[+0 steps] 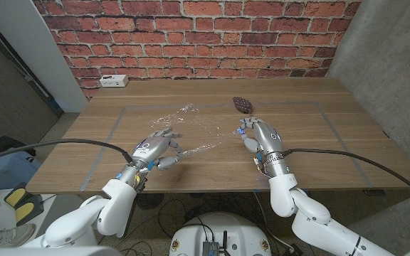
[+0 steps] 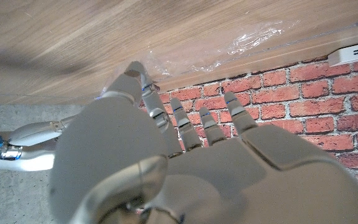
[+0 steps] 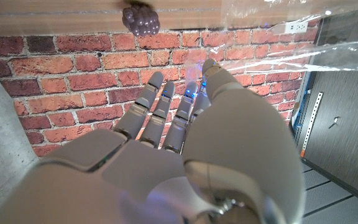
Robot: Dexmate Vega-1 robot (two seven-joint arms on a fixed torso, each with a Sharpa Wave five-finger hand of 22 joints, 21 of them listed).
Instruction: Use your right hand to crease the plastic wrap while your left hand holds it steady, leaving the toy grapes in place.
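Observation:
A sheet of clear, crinkled plastic wrap (image 1: pixel 185 126) is held up over the wooden table (image 1: pixel 312 135) between my hands, left of centre. The dark purple toy grapes (image 1: pixel 243 104) sit just beyond its right edge, off the wrap. My left hand (image 1: pixel 156 148) is at the wrap's near left part, fingers spread and raised above the table. My right hand (image 1: pixel 260 137) hovers at the wrap's right edge, thumb and index finger pinching it. In the wrist views the wrap (image 2: pixel 241 42) (image 3: pixel 278 38) and grapes (image 3: pixel 140 20) show beyond the fingertips (image 2: pixel 202 117) (image 3: pixel 166 87).
A white power strip (image 1: pixel 112 80) lies at the table's far left corner by the brick wall (image 1: pixel 205 35). Thin tape lines (image 1: pixel 333 121) mark a rectangle on the tabletop. A grey concrete wall (image 1: pixel 390 71) stands to the right.

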